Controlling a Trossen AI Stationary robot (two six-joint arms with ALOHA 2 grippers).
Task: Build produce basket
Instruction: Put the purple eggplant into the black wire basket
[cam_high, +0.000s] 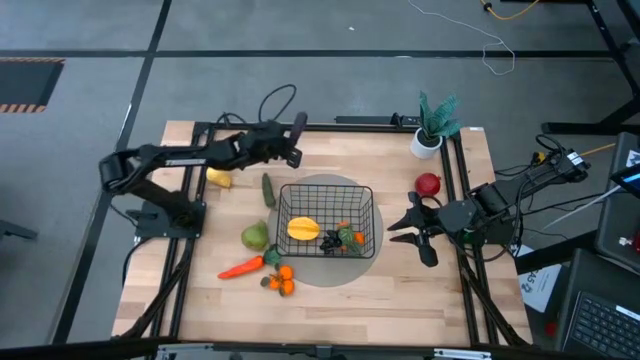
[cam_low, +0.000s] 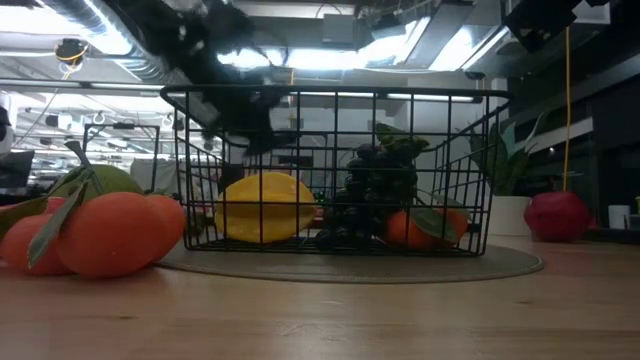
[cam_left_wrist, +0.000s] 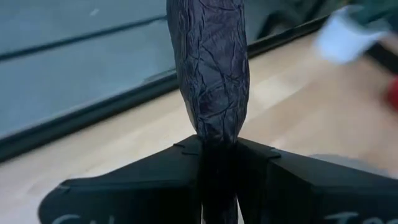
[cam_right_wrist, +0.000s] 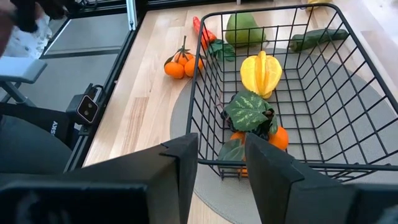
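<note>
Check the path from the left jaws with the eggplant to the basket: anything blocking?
Nothing visible blocks it. The left gripper holds the eggplant raised over the table's far edge, behind the basket. The basket's top is open, with room beside the yellow fruit and grapes. The cucumber lies outside, to its left.

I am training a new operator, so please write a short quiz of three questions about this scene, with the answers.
1. True or false: the left gripper is empty.
2. Which piece lies inside the basket? A) the carrot B) the yellow star fruit C) the red apple
3. On which side of the basket does the right gripper wait, and is it open or shut?

Key:
1. False: it is shut on the dark eggplant, held above the table's far edge.
2. B.
3. On the right side in the high view, open.
</note>
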